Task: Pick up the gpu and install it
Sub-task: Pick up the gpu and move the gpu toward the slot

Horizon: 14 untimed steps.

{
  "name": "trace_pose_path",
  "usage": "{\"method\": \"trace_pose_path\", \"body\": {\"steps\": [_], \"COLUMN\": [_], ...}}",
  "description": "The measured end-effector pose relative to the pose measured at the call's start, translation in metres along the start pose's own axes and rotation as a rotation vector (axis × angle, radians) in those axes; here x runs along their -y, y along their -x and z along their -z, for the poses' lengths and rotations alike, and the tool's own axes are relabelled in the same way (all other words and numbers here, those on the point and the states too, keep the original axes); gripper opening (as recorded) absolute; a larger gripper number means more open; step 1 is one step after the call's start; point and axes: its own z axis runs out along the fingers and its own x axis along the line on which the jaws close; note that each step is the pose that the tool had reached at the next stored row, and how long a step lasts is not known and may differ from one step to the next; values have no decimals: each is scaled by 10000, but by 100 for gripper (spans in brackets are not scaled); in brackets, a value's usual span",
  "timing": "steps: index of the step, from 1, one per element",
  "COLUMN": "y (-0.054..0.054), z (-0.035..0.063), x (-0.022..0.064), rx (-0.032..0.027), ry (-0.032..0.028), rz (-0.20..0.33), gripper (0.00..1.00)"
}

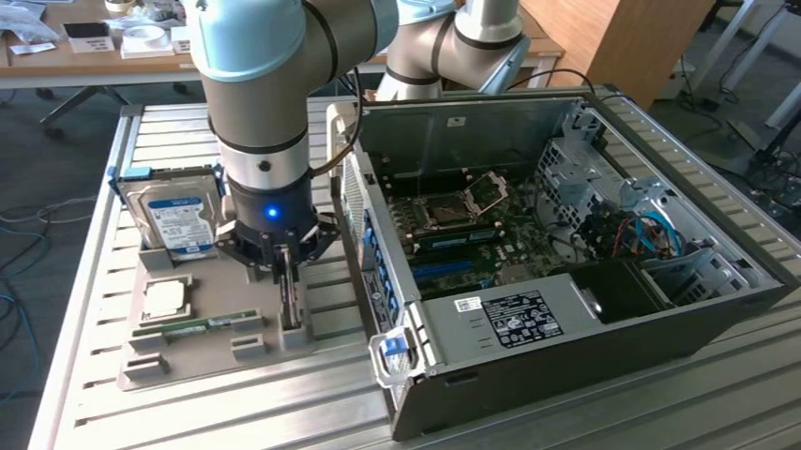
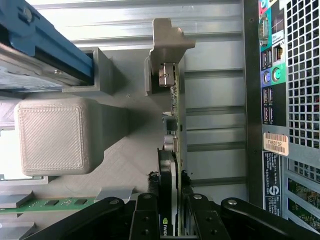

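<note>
Black gripper fingers (image 2: 147, 220) sit closest to the wrist camera, one on each side of a thin flat card standing on its long edge. This is the gpu (image 2: 172, 150): dark face on one side, green circuit board on the other. The gripper (image 2: 171, 182) is narrowed onto it, with its pads pressed to both faces. At the card's far end is its pale bent metal bracket (image 2: 167, 37).

In the exterior view the gpu (image 1: 292, 302) stands upright in a slot of the grey moulded plastic tray (image 1: 188, 361), directly under the gripper (image 1: 291, 267). Whether its lower edge has left the slot I cannot tell.

Other items on the tray:
- boxy hard drive with blue-and-white label (image 1: 175, 220), propped at the far end
- square silver processor chip (image 1: 167, 298)
- narrow green RAM stick (image 1: 201, 327), lying near the gpu's foot (apart from it)
- pale grey ribbed square block (image 2: 50, 135), beside the card in the wrist view

Just beside the tray, on the exterior view's right, an open black-and-silver computer case (image 1: 564, 244) lies on its side with its motherboard exposed. Tray and case both rest on a slatted aluminium table (image 1: 701, 403).
</note>
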Motion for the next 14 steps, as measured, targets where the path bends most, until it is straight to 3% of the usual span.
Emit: {"method": "trace_pose_path", "body": {"steps": [5,14], "y": [0,0], "z": [0,15], "x": [0,-1], "rx": [-13,-14], "ry": [0,1], "rz": [430,435], "gripper": [27,27]}}
